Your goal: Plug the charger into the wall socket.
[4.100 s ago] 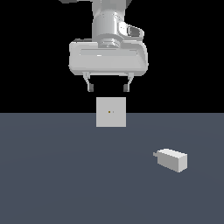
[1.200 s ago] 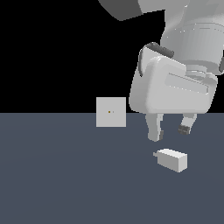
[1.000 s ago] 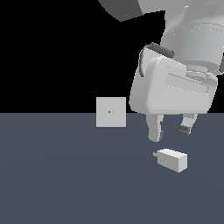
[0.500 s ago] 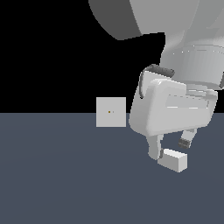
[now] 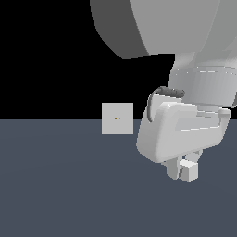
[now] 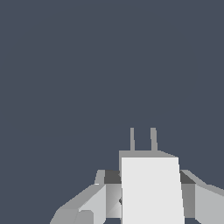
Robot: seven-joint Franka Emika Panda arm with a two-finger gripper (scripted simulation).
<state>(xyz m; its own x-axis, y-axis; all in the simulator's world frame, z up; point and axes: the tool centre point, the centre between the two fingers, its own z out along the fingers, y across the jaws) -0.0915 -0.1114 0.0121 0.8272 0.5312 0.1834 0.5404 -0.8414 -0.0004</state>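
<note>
Exterior view: arm bent low over the floor (image 5: 60,185), at the view's right; gripper (image 5: 183,170) straddles the charger (image 5: 189,171), resting on the floor; socket (image 5: 117,118) upright, well apart.
Wrist view: fingers (image 6: 87,205) flank the charger (image 6: 151,188); prongs (image 6: 142,139) point away; whether they are clamped on it, cannot tell.

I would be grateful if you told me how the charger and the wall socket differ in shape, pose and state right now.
The charger is a chunky white block with two thin prongs; the wall socket is a flat light-grey square plate with tiny dots at its centre. The charger lies low between the fingers of the gripper; the wall socket stands upright and untouched, towards the exterior view's left. Both are pale and plain.
</note>
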